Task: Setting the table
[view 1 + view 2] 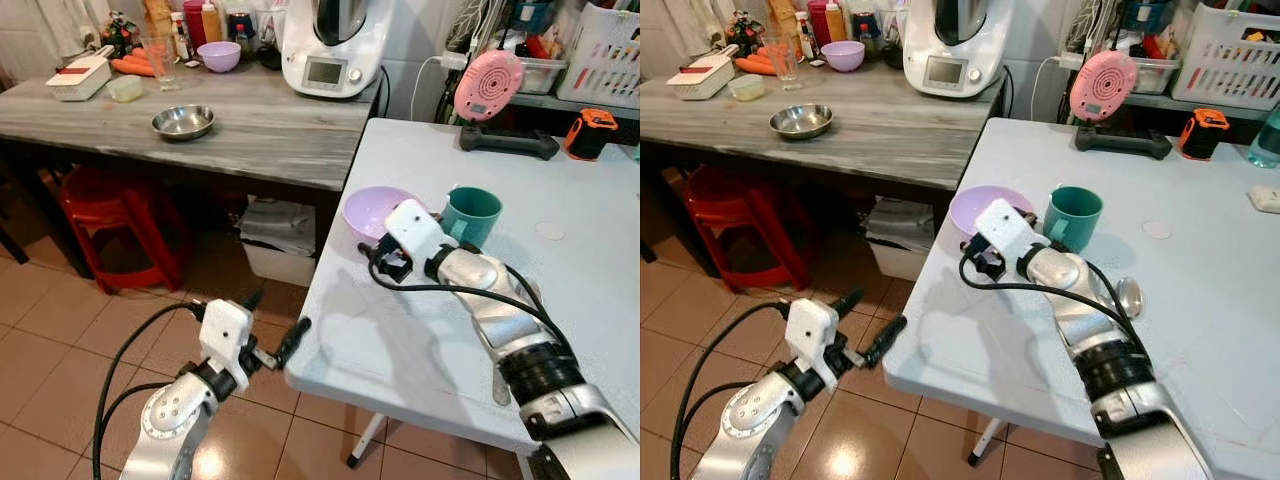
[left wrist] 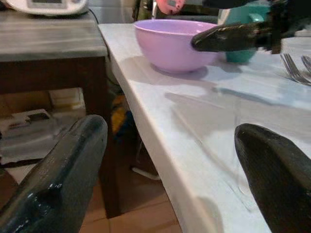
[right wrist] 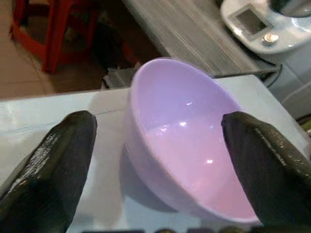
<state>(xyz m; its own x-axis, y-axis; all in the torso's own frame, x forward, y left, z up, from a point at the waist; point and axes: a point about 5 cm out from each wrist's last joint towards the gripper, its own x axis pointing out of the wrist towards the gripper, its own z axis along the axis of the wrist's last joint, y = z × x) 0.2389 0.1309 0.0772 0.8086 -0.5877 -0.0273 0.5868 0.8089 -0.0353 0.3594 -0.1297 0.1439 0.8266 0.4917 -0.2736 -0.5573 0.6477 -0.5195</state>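
Observation:
A lilac bowl (image 1: 368,207) stands near the left edge of the white table (image 1: 580,260), with a teal cup (image 1: 472,213) just to its right. My right gripper (image 1: 383,260) hovers open at the bowl's near side. In the right wrist view its fingers (image 3: 53,165) spread narrower than the bowl (image 3: 184,145) and do not touch it. A spoon (image 1: 1127,296) and a fork (image 2: 291,68) lie on the table behind the right arm. My left gripper (image 1: 278,318) is open and holds nothing, low beside the table's front left corner.
A grey wooden counter (image 1: 270,130) stands to the left, carrying a steel bowl (image 1: 183,121), a white kitchen machine (image 1: 330,45) and a small purple bowl (image 1: 218,55). A red stool (image 1: 120,215) sits under it. A pink fan (image 1: 488,85) stands at the table's far end.

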